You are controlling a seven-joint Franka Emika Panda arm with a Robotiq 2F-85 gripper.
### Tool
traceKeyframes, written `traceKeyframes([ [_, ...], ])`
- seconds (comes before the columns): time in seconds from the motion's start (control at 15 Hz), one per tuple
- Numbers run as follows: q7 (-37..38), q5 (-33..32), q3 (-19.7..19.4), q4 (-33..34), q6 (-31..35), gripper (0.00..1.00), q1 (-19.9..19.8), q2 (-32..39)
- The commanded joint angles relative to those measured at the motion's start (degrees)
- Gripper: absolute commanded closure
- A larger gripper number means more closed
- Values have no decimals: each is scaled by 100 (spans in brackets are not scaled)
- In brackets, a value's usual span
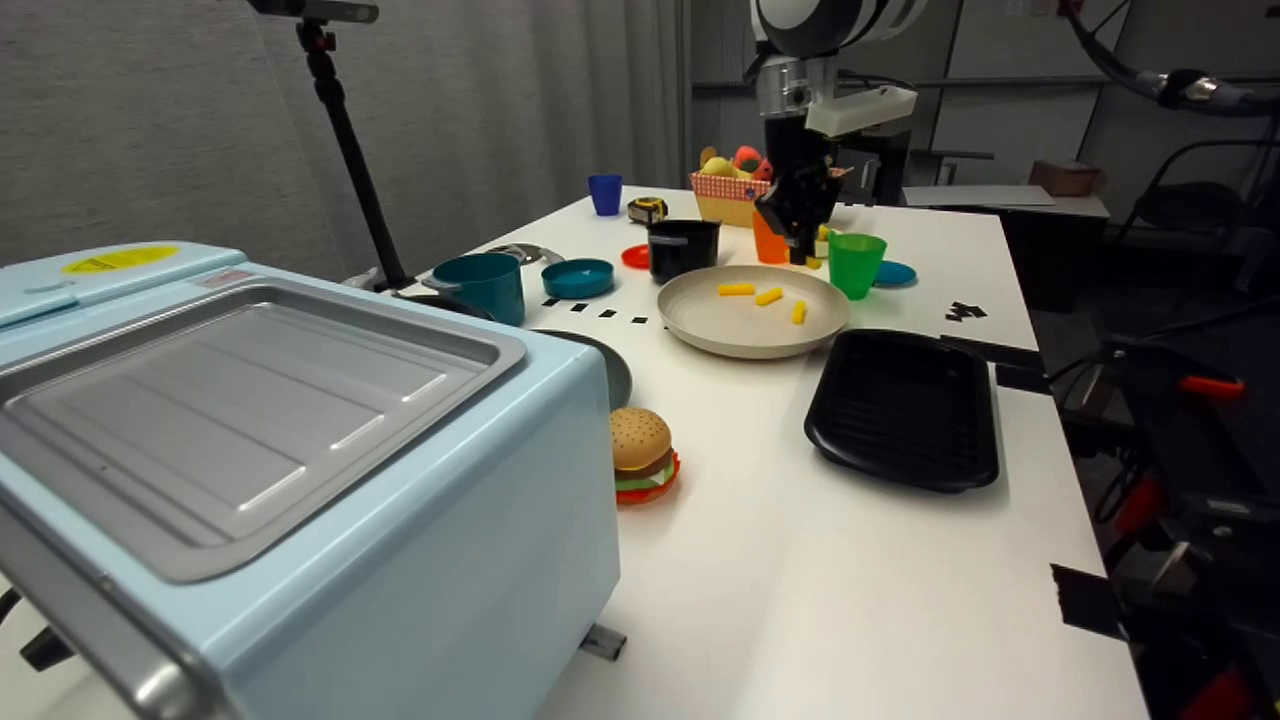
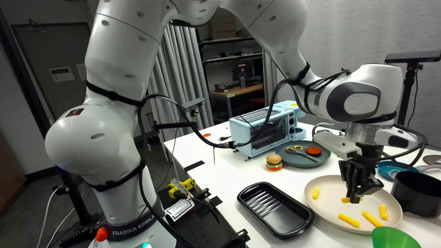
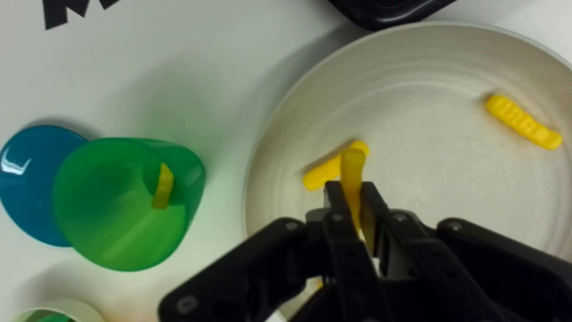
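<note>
The gripper (image 3: 352, 192) has its jaws pinching a yellow stick (image 3: 353, 165), which juts out past them. Both hang over the plate (image 3: 447, 179), inside its rim, on the side nearer the green cup (image 3: 107, 201). The step in hand looks like holding the stick in the air. What the next move calls for, I judge, is a steady pinch on so thin a piece and, should it leave the plate, enough height to pass the rim and the neighbouring sticks.

On the plate, four loose sticks (image 2: 349, 219) show in an exterior view. In the wrist view the held tip overlaps one of them, so from that angle it is hard to tell whether the two touch. A yellow sliver (image 3: 320, 284) peeps past the gripper there; too little shows to say how it lies.

Just beside the plate stands the green cup, with a yellow piece (image 3: 162, 187) inside; a blue disc (image 3: 35, 179), partly covered by the cup, lies farther from the plate. Elsewhere around the plate, the black tray (image 2: 275, 210) and the black pot (image 2: 411, 203) sit close to the rim. The orange cup (image 1: 768, 243) is near the plate, partly blocked by the gripper. A pale cup (image 3: 67, 308), apart from the plate, is cut off in the wrist view's corner.
</note>
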Motion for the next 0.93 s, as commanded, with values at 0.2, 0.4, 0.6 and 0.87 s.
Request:
traceKeyframes([
  [0.2, 16, -32, -327, -509, -21, 97, -367, -632],
  [0.4, 42, -39, -453, -547, -25, 97, -499, -704],
  [0.6, 59, -68, -536, -517, -17, 97, -580, -688],
  [0.87, 67, -89, -551, -388, -63, 62, -599, -583],
])
